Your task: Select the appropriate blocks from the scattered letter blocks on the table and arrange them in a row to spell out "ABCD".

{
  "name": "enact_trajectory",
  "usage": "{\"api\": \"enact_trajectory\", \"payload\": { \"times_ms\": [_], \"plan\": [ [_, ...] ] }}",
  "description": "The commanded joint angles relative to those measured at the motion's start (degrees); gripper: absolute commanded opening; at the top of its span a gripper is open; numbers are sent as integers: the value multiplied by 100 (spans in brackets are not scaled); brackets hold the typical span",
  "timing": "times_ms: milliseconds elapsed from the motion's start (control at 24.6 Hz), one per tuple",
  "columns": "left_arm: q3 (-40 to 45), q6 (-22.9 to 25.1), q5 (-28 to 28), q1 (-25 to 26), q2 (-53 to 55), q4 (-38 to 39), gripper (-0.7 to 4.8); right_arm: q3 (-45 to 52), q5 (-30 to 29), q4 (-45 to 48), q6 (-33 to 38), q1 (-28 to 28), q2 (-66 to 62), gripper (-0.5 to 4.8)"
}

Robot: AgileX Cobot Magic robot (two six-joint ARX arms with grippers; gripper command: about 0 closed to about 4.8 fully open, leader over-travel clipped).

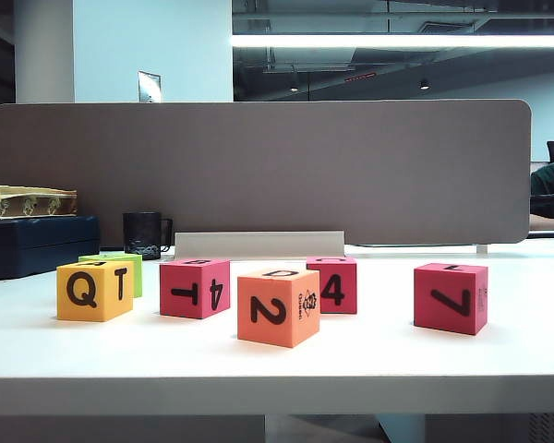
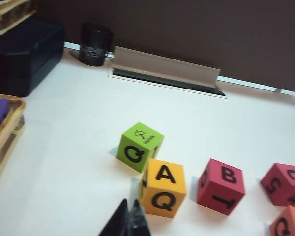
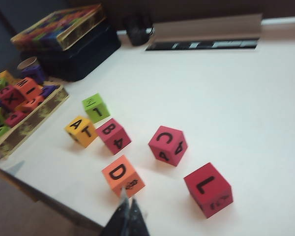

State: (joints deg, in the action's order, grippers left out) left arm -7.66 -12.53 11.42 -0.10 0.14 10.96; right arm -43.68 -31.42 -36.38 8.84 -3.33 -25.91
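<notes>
On the white table (image 1: pixel 277 365) stand six foam blocks. In the exterior view they are yellow Q/T (image 1: pixel 94 291), lime-green (image 1: pixel 120 268), pink-red T/4 (image 1: pixel 195 287), orange 2 (image 1: pixel 278 307), pink-red 4 (image 1: pixel 332 284) and pink-red 7 (image 1: pixel 451 297). No gripper shows there. My left gripper (image 2: pixel 130 201) is shut and empty, above table height and well back from the yellow block (image 2: pixel 163 188), whose top reads A. Beside that block are the B block (image 2: pixel 221 186) and the C block (image 2: pixel 283 184). My right gripper (image 3: pixel 129 196) is shut and empty, high above table height and well away from the orange D block (image 3: pixel 123 176), with the L block (image 3: pixel 208 189) beside it.
A tray of more blocks (image 3: pixel 19 98) lies at the table's left. A dark box (image 1: pixel 37 242) and a black mug (image 1: pixel 145 233) stand at the back left. A grey partition (image 1: pixel 258 171) with a metal strip (image 1: pixel 258 244) closes the back. The table's front edge (image 3: pixel 49 199) shows in the right wrist view.
</notes>
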Motion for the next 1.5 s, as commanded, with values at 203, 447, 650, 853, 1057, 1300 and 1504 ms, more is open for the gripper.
{"api": "enact_trajectory", "payload": {
  "times_ms": [203, 447, 650, 853, 1057, 1300, 1504],
  "plan": [
    [-24, -20, 197, 7, 2, -68, -6, -669, -63, -424, -509, -310, -968, -2],
    [-31, -142, 299, 7, 2, -72, -6, -1137, 142, -525, -636, -1185, -1722, -3],
    [-181, -101, 282, 7, 15, -70, -6, -1344, 579, -614, -638, -1958, -2179, -3],
    [-337, -101, 345, 7, 295, 15, -6, -1493, 793, -627, -693, -2363, -2470, -2],
    [-577, -96, 632, 7, 887, 22, -6, -1534, 1034, -597, -769, -2465, -2540, -2],
    [-1471, 7, 890, 7, 2107, 74, -6, -1666, 1235, -605, -780, -2465, -2535, -2],
    [-2081, 297, 1198, 7, 2883, 229, -6, -1672, 1241, -627, -782, -2465, -2524, -2]
  ]
}}
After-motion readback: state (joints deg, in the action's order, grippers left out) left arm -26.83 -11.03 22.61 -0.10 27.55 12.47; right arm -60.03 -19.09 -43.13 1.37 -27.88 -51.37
